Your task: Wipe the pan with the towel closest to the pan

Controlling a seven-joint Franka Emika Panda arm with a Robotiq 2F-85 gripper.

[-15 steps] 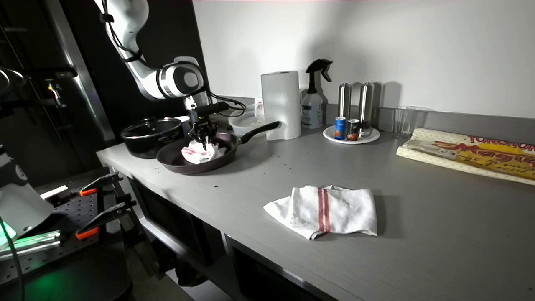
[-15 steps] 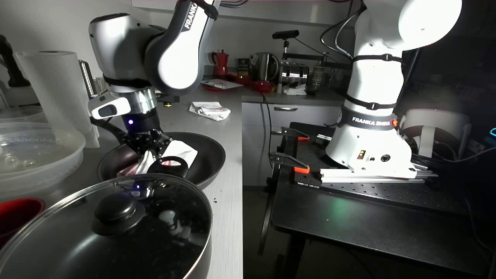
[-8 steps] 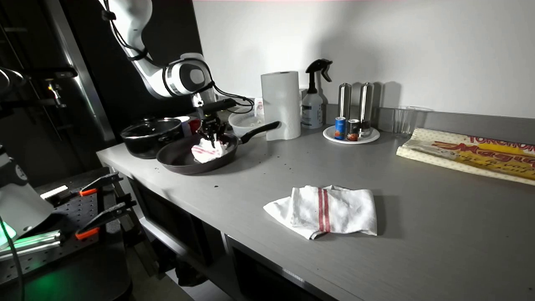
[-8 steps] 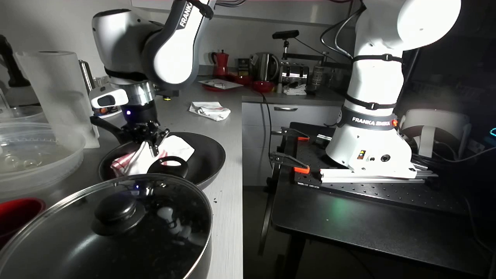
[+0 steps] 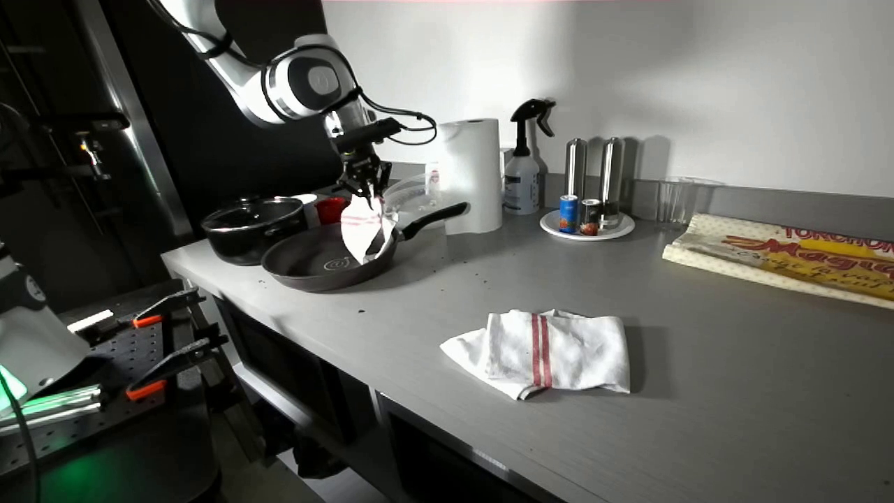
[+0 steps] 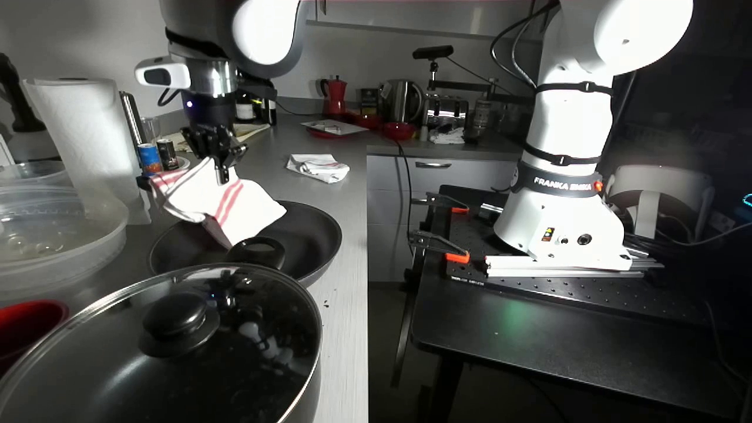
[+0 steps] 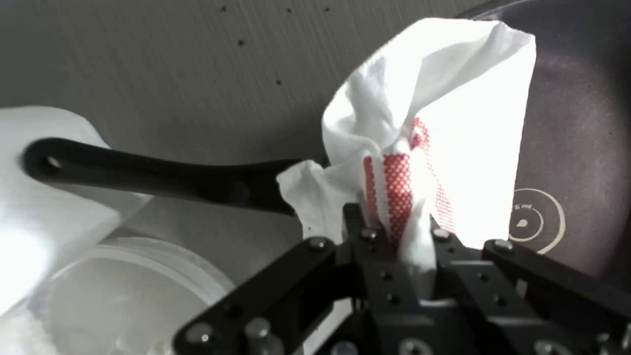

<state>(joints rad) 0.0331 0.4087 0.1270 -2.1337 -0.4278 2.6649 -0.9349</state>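
One lidded pot (image 5: 234, 244), paper roll (image 5: 471, 178) + clear tub (image 6: 97, 255) nr pan (image 5: 300, 262), w/ pincer (image 7: 396, 220) pinching towel (image 6: 249, 211).

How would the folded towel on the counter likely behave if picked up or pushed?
The folded towel would probably be floppy: the similar held towel hangs from the gripper in soft creases. Lifted, it may open out, as its layers look loosely stacked, with a corner poking out. Pushed, it should slide or bunch rather than tip, since it lies flat.
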